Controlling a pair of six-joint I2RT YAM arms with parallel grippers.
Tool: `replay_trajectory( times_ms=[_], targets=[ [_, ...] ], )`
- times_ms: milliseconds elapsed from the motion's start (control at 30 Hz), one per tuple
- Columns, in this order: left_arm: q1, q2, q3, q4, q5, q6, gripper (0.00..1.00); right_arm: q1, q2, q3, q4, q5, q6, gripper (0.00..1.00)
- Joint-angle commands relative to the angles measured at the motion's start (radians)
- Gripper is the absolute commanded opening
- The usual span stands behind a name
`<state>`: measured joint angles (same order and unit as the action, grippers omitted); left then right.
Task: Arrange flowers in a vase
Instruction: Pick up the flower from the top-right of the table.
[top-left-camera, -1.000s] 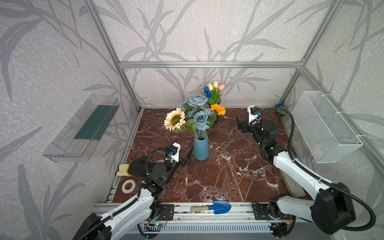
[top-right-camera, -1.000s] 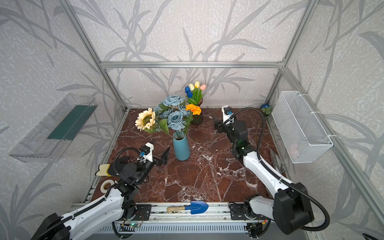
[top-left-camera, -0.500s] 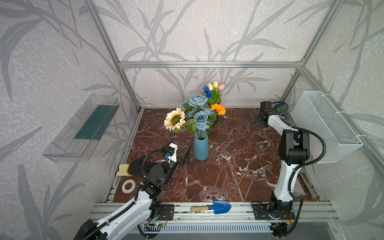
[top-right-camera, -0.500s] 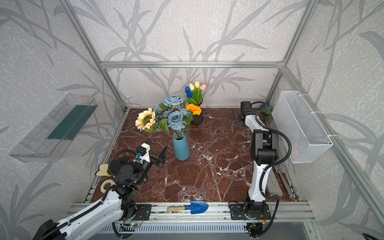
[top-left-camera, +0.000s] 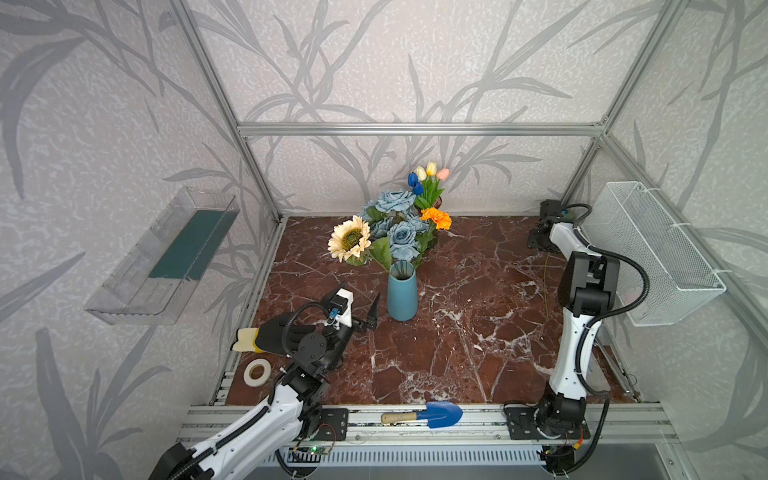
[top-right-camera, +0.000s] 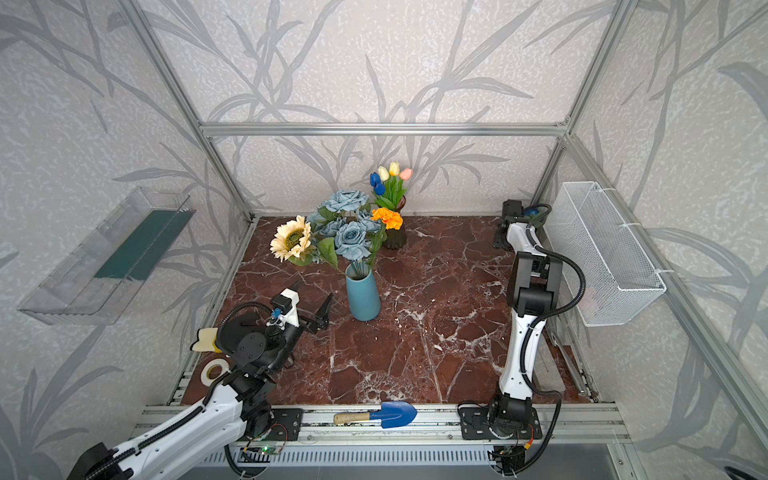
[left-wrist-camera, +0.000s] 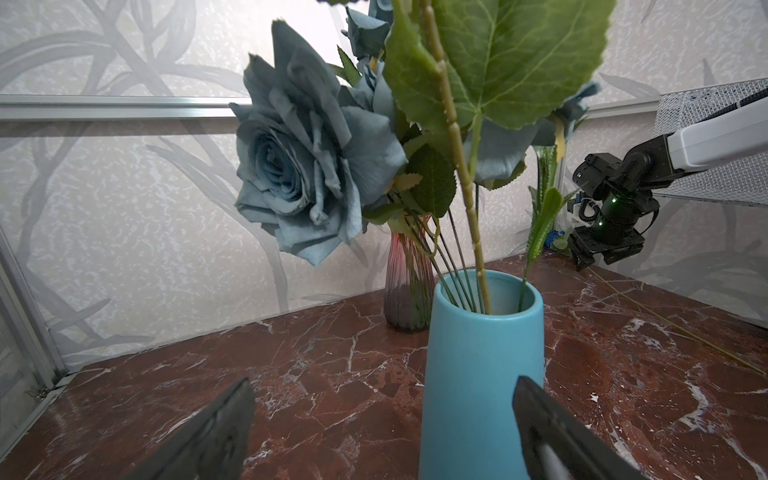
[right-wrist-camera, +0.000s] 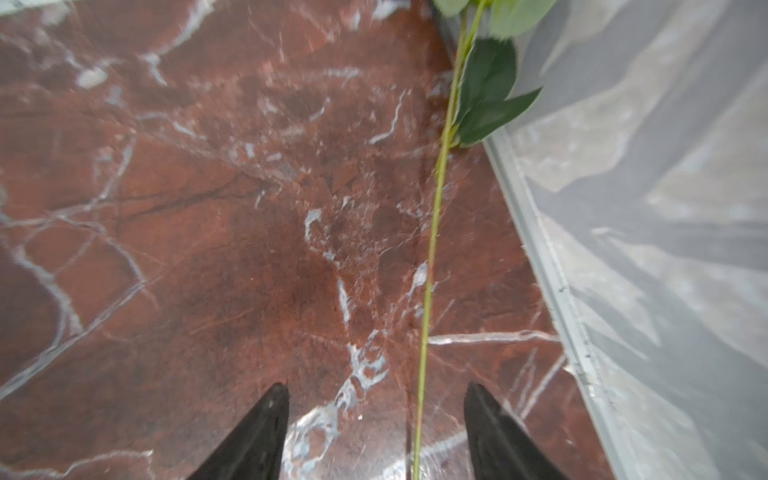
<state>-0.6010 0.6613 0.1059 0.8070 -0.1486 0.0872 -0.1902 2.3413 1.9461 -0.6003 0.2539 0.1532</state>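
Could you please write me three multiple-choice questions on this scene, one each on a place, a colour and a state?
1. Where does the blue trowel lie? A in the wire basket; B on the front rail; C inside a vase.
2. What colour is the vase holding the sunflower? A white; B black; C blue.
3. How is the left gripper? A shut tight; B shut on the vase; C open, empty.
Answers: 1 B, it lies along the rail at the front. 2 C, its body is plainly blue in both top views. 3 C, its jaws stand wide apart, gripping nothing.
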Motion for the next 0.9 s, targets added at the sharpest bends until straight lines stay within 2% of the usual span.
replay_trajectory(
  times_ms=[0,200,300,467,533,633,700,867],
  targets=[
    [0.003,-0.018,-0.009,0.004,-0.001,0.01,0.97,-0.034,0.044,0.062,-0.095,-0.056,0.044,0.67],
    [0.002,-0.025,-0.008,0.005,0.004,0.01,0.97,-0.067,0.119,0.169,-0.21,-0.092,0.076,0.65],
    [0.002,-0.028,-0.009,0.003,0.004,0.011,0.97,-0.079,0.168,0.231,-0.275,-0.157,0.078,0.61],
    [0.003,-0.045,-0.011,-0.008,0.002,0.011,0.97,-0.092,0.261,0.378,-0.417,-0.224,0.075,0.45],
    [0.003,-0.051,-0.012,-0.009,0.0,0.013,0.97,-0.093,0.274,0.407,-0.444,-0.245,0.08,0.24],
    [0.003,-0.055,-0.014,-0.009,-0.003,0.011,0.97,-0.086,0.246,0.344,-0.391,-0.327,0.083,0.09],
    [0.003,-0.055,-0.013,-0.005,-0.002,0.009,0.97,-0.064,0.214,0.281,-0.352,-0.353,0.085,0.02],
    [0.002,-0.051,-0.005,-0.017,0.006,0.008,0.97,0.03,0.072,0.052,-0.18,-0.414,0.105,0.0]
  ],
)
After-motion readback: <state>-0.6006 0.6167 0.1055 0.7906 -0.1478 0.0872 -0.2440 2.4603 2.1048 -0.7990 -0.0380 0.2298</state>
